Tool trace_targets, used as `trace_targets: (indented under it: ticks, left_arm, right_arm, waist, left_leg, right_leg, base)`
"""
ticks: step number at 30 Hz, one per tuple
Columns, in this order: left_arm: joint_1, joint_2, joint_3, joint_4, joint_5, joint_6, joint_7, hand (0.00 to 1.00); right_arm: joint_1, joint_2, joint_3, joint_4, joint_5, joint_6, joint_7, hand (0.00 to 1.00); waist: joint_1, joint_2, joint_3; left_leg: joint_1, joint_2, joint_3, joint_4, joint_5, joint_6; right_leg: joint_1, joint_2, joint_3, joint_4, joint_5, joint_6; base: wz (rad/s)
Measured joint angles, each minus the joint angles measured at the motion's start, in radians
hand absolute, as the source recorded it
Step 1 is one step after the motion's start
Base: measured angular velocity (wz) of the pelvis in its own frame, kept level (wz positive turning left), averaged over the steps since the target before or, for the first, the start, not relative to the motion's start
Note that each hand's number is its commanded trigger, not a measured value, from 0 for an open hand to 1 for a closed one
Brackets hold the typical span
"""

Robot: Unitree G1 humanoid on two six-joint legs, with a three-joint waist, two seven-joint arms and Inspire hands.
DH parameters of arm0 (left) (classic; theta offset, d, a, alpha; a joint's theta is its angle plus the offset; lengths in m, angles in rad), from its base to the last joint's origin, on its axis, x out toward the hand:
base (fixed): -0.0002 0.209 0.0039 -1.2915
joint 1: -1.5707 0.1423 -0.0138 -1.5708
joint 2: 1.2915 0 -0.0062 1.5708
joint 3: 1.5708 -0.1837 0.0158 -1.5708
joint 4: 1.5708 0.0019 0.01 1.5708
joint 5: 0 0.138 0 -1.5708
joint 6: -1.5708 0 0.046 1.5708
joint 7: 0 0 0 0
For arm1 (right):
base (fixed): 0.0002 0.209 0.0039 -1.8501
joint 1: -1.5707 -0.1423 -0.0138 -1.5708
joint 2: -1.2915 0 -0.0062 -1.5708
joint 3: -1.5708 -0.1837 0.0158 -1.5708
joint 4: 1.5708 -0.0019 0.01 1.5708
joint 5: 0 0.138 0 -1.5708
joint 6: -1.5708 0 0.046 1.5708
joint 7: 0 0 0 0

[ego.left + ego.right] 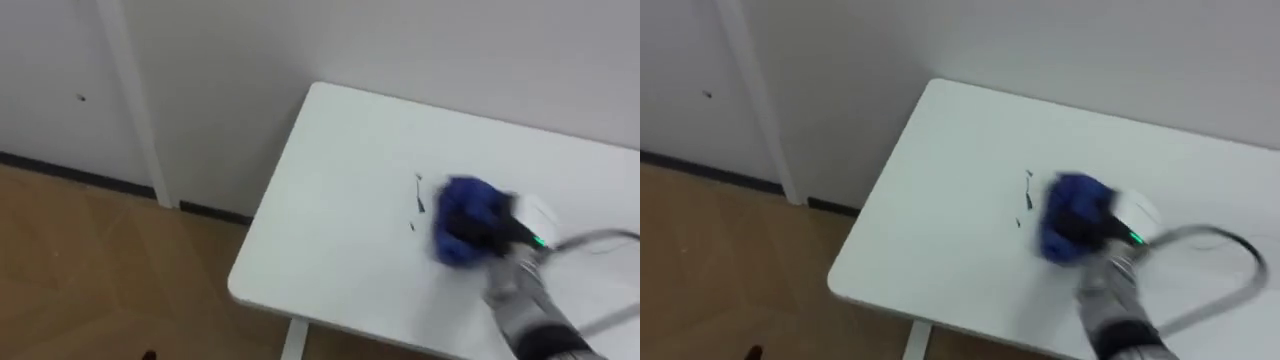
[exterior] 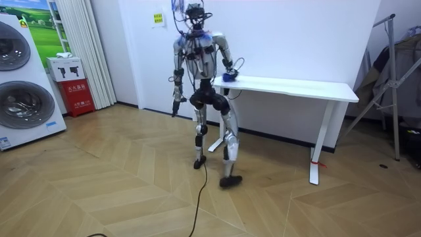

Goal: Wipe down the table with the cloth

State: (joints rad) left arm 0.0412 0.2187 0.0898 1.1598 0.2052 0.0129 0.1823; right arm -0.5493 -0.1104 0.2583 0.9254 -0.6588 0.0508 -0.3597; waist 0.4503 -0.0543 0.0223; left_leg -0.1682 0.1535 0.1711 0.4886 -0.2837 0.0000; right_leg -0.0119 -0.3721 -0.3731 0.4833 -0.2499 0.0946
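Wiping looks to be the step in hand. The right hand (image 1: 507, 232) reaches in from the lower right and lies on the white table (image 1: 330, 210). Its dark fingers seem curled over the bunched blue cloth (image 1: 458, 235), so I judge that it is grasping the cloth, which rests on the tabletop about midway between the table's near and far edges. Just beside the cloth, on its left side, are small dark marks (image 1: 418, 203) on the white surface.

To do this step well, I think the hand should press the cloth flat against the top and sweep it leftward over the marks, with even pressure. The grasp should be firm enough that the cloth does not slip out. The strokes should overlap and should stop before the table's left edge, so the cloth does not drop to the wooden floor (image 1: 90, 270).

In the room view the robot stands at the end of the table on the room view's left, and the left hand (image 2: 175, 105) hangs at its side; that hand is released.

Counted: one table, one blue cloth, and about three dark marks.
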Motion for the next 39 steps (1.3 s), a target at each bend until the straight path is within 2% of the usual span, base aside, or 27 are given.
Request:
trace_targets:
  ticks: [1, 2, 4, 5, 7, 8, 9, 10, 11, 12, 13, 14, 15, 16, 17, 18, 19, 21, 22, 24, 26, 28, 29, 30, 31, 34, 39]
  left_arm:
    - [-0.009, 0.018, -0.017, -0.003, -0.001, 0.0, -0.003, 0.0]
    - [-0.004, 0.029, -0.017, -0.004, -0.001, 0.005, -0.007, 0.0]
    - [0.044, 0.073, 0.006, -0.021, -0.009, 0.031, -0.022, 0.0]
    - [0.059, 0.08, 0.014, -0.022, -0.022, 0.033, -0.024, 0.0]
    - [0.132, 0.112, 0.083, -0.023, -0.068, 0.04, -0.033, 0.0]
    - [0.148, 0.107, 0.107, -0.023, -0.071, 0.04, -0.034, 0.0]
    - [0.176, 0.093, 0.124, -0.028, -0.084, 0.038, -0.038, 0.0]
    - [0.203, 0.072, 0.124, -0.032, -0.079, 0.039, -0.042, 0.0]
    - [0.207, 0.062, 0.124, -0.032, -0.077, 0.04, -0.043, 0.0]
    - [0.208, 0.046, 0.124, -0.032, -0.069, 0.039, -0.043, 0.0]
    - [0.216, 0.033, 0.125, -0.037, -0.053, 0.038, -0.043, 0.0]
    - [0.217, 0.027, 0.125, -0.045, -0.052, 0.038, -0.043, 0.0]
    - [0.218, 0.019, 0.124, -0.066, -0.053, 0.038, -0.043, 0.0]
    - [0.219, 0.011, 0.123, -0.085, -0.057, 0.039, -0.043, 0.0]
    - [0.219, 0.005, 0.123, -0.093, -0.058, 0.039, -0.043, 0.0]
    - [0.213, -0.008, 0.121, -0.112, -0.058, 0.043, -0.037, 0.0]
    - [0.216, -0.027, 0.121, -0.119, -0.062, 0.047, -0.036, 0.0]
    - [0.223, -0.048, 0.127, -0.124, -0.077, 0.054, -0.033, 0.0]
    - [0.224, -0.054, 0.128, -0.126, -0.099, 0.062, -0.031, 0.0]
    - [0.225, -0.054, 0.126, -0.128, -0.141, 0.087, -0.019, 0.0]
    - [0.225, -0.053, 0.123, -0.147, -0.174, 0.103, 0.002, 0.0]
    - [0.236, -0.046, 0.122, -0.202, -0.182, 0.12, 0.011, 0.0]
    - [0.246, -0.043, 0.122, -0.217, -0.181, 0.12, 0.012, 0.0]
    - [0.254, -0.039, 0.124, -0.23, -0.178, 0.117, 0.017, 0.0]
    - [0.257, -0.04, 0.124, -0.233, -0.171, 0.116, 0.022, 0.0]
    - [0.26, -0.041, 0.131, -0.222, -0.154, 0.112, 0.022, 0.0]
    - [0.274, -0.042, 0.15, -0.197, -0.144, 0.111, 0.021, 0.0]
  right_arm:
    - [-0.031, -0.001, 0.002, 0.002, -0.003, -0.018, 0.005, 1.0]
    - [-0.03, -0.003, 0.0, 0.002, -0.001, -0.019, 0.005, 1.0]
    - [0.032, -0.036, -0.028, 0.003, -0.001, -0.034, 0.007, 1.0]
    - [0.06, -0.046, -0.041, 0.007, -0.001, -0.043, 0.007, 1.0]
    - [0.148, -0.059, -0.131, 0.011, 0.011, -0.111, -0.003, 1.0]
    - [0.182, -0.072, -0.152, 0.008, 0.009, -0.123, -0.007, 1.0]
    - [0.258, -0.116, -0.189, 0.006, 0.01, -0.151, -0.024, 1.0]
    - [0.32, -0.159, -0.226, 0.002, 0.008, -0.161, -0.03, 1.0]
    - [0.342, -0.176, -0.25, -0.003, 0.01, -0.161, -0.03, 1.0]
    - [0.377, -0.198, -0.303, 0.003, 0.026, -0.158, -0.032, 1.0]
    - [0.392, -0.212, -0.33, 0.002, 0.029, -0.156, -0.03, 1.0]
    - [0.402, -0.219, -0.334, 0.002, 0.033, -0.153, -0.03, 1.0]
    - [0.405, -0.221, -0.334, 0.002, 0.035, -0.144, -0.018, 1.0]
    - [0.396, -0.219, -0.33, -0.004, 0.034, -0.14, 0.005, 1.0]
    - [0.387, -0.218, -0.322, -0.008, 0.035, -0.138, 0.016, 1.0]
    - [0.358, -0.214, -0.3, -0.014, 0.035, -0.122, 0.034, 1.0]
    - [0.314, -0.211, -0.271, -0.017, 0.024, -0.092, 0.053, 1.0]
    - [0.26, -0.197, -0.22, -0.047, -0.022, -0.04, 0.078, 1.0]
    - [0.237, -0.188, -0.172, -0.075, -0.047, -0.021, 0.087, 1.0]
    - [0.205, -0.164, -0.146, -0.08, -0.058, -0.014, 0.088, 1.0]
    - [0.203, -0.163, -0.139, -0.093, -0.057, -0.013, 0.081, 1.0]
    - [0.207, -0.164, -0.147, -0.095, -0.054, -0.017, 0.06, 1.0]
    - [0.214, -0.165, -0.151, -0.095, -0.052, -0.022, 0.051, 1.0]
    - [0.234, -0.164, -0.165, -0.078, -0.046, -0.044, 0.027, 1.0]
    - [0.26, -0.165, -0.175, -0.074, -0.04, -0.063, 0.001, 1.0]
    - [0.346, -0.164, -0.231, -0.073, -0.035, -0.109, -0.071, 1.0]
    - [0.424, -0.168, -0.305, -0.071, -0.017, -0.12, -0.117, 1.0]
  waist:
    - [0.004, -0.007, -0.0045]
    - [0.003, -0.008, -0.005]
    - [-0.01, -0.024, -0.0055]
    - [-0.01, -0.03, -0.0041]
    - [-0.084, -0.047, -0.0012]
    - [-0.11, -0.04, -0.0068]
    - [-0.131, -0.023, -0.0231]
    - [-0.165, -0.02, -0.0268]
    - [-0.18, -0.019, -0.0276]
    - [-0.204, -0.024, -0.0255]
    - [-0.225, -0.023, -0.0217]
    - [-0.229, -0.019, -0.022]
    - [-0.228, -0.018, -0.0191]
    - [-0.222, -0.013, -0.0187]
    - [-0.214, -0.009, -0.0185]
    - [-0.186, 0.0, -0.018]
    - [-0.16, 0.014, -0.0153]
    - [-0.112, 0.029, -0.0166]
    - [-0.106, 0.033, -0.0158]
    - [-0.116, 0.032, -0.0159]
    - [-0.119, 0.021, -0.0186]
    - [-0.148, 0.007, -0.0134]
    - [-0.154, 0.0, -0.0142]
    - [-0.166, -0.008, -0.0152]
    - [-0.178, -0.01, -0.0163]
    - [-0.229, -0.01, -0.0177]
    - [-0.234, -0.001, -0.0232]
  left_leg:
    - [-0.04, 0.015, -0.055, 0.001, 0.025, -0.025]
    - [-0.053, 0.022, -0.08, 0.0, 0.033, -0.036]
    - [-0.056, 0.047, -0.156, -0.014, 0.055, -0.089]
    - [-0.046, 0.056, -0.168, -0.019, 0.058, -0.105]
    - [-0.013, 0.102, -0.185, -0.045, 0.081, -0.179]
    - [-0.007, 0.123, -0.188, -0.049, 0.089, -0.195]
    - [0.023, 0.175, -0.185, -0.074, 0.112, -0.205]
    - [0.044, 0.191, -0.142, -0.091, 0.135, -0.17]
    - [0.051, 0.186, -0.108, -0.089, 0.135, -0.167]
    - [0.061, 0.167, -0.044, -0.076, 0.133, -0.163]
    - [0.076, 0.138, -0.019, -0.072, 0.121, -0.143]
    - [0.085, 0.123, -0.018, -0.067, 0.109, -0.127]
    - [0.099, 0.084, -0.019, -0.051, 0.088, -0.096]
    - [0.112, 0.039, -0.017, -0.049, 0.068, -0.074]
    - [0.119, 0.02, -0.017, -0.055, 0.058, -0.065]
    - [0.136, -0.018, -0.02, -0.075, 0.047, -0.048]
    - [0.157, -0.056, -0.018, -0.114, 0.041, -0.031]
    - [0.188, -0.081, -0.023, -0.179, 0.058, -0.017]
    - [0.194, -0.081, -0.018, -0.197, 0.064, -0.018]
    - [0.199, -0.083, -0.018, -0.216, 0.073, -0.017]
    - [0.196, -0.089, -0.026, -0.231, 0.079, -0.016]
    - [0.188, -0.101, -0.047, -0.237, 0.079, -0.015]
    - [0.186, -0.104, -0.056, -0.238, 0.079, -0.014]
    - [0.187, -0.11, -0.07, -0.245, 0.08, -0.014]
    - [0.194, -0.115, -0.087, -0.248, 0.08, -0.014]
    - [0.202, -0.122, -0.143, -0.255, 0.08, -0.014]
    - [0.248, -0.127, -0.167, -0.289, 0.079, -0.015]
  right_leg:
    - [0.015, -0.001, -0.002, -0.065, 0.025, 0.007]
    - [0.022, -0.003, -0.008, -0.096, 0.042, 0.01]
    - [0.051, -0.009, -0.026, -0.188, 0.113, 0.017]
    - [0.052, -0.008, -0.028, -0.207, 0.128, 0.019]
    - [0.025, 0.039, -0.034, -0.216, 0.172, 0.032]
    - [0.032, 0.046, -0.044, -0.181, 0.152, 0.087]
    - [0.034, 0.085, -0.06, -0.124, 0.081, 0.074]
    - [0.046, 0.104, -0.085, -0.107, 0.046, 0.042]
    - [0.052, 0.115, -0.094, -0.109, 0.036, 0.022]
    - [0.053, 0.132, -0.099, -0.119, 0.032, 0.0]
    - [0.063, 0.15, -0.104, -0.138, 0.034, -0.034]
    - [0.068, 0.16, -0.1, -0.151, 0.033, -0.065]
    - [0.08, 0.17, -0.092, -0.168, 0.036, -0.096]
    - [0.08, 0.18, -0.07, -0.175, 0.037, -0.098]
    - [0.076, 0.185, -0.057, -0.174, 0.037, -0.098]
    - [0.059, 0.194, -0.016, -0.17, 0.04, -0.103]
    - [0.041, 0.21, 0.031, -0.171, 0.048, -0.13]
    - [0.006, 0.236, 0.106, -0.175, 0.061, -0.16]
    - [-0.007, 0.253, 0.134, -0.182, 0.07, -0.175]
    - [-0.019, 0.263, 0.153, -0.199, 0.076, -0.185]
    - [-0.02, 0.263, 0.154, -0.214, 0.08, -0.178]
    - [-0.012, 0.25, 0.14, -0.228, 0.089, -0.115]
    - [-0.008, 0.248, 0.133, -0.228, 0.091, -0.101]
    - [0.004, 0.239, 0.12, -0.235, 0.098, -0.05]
    - [0.024, 0.237, 0.111, -0.248, 0.1, -0.027]
    - [0.079, 0.236, 0.051, -0.282, 0.098, -0.021]
    - [0.148, 0.235, 0.007, -0.303, 0.1, -0.016]
  base:
    - [1.04]
    - [1.18]
    - [0.96]
    - [0.65]
    - [0.57]
    - [0.54]
    - [0.44]
    - [0.34]
    - [0.27]
    - [0.16]
    - [0.0]
    - [-0.26]
    - [-0.46]
    - [-0.55]
    - [-0.74]
    - [-1.03]
    - [-1.17]
    - [-1.23]
    - [-0.92]
    - [-0.25]
    - [0.06]
    - [0.24]
    - [0.41]
    - [0.44]
    - [0.48]
    - [0.58]
    - [0.2]
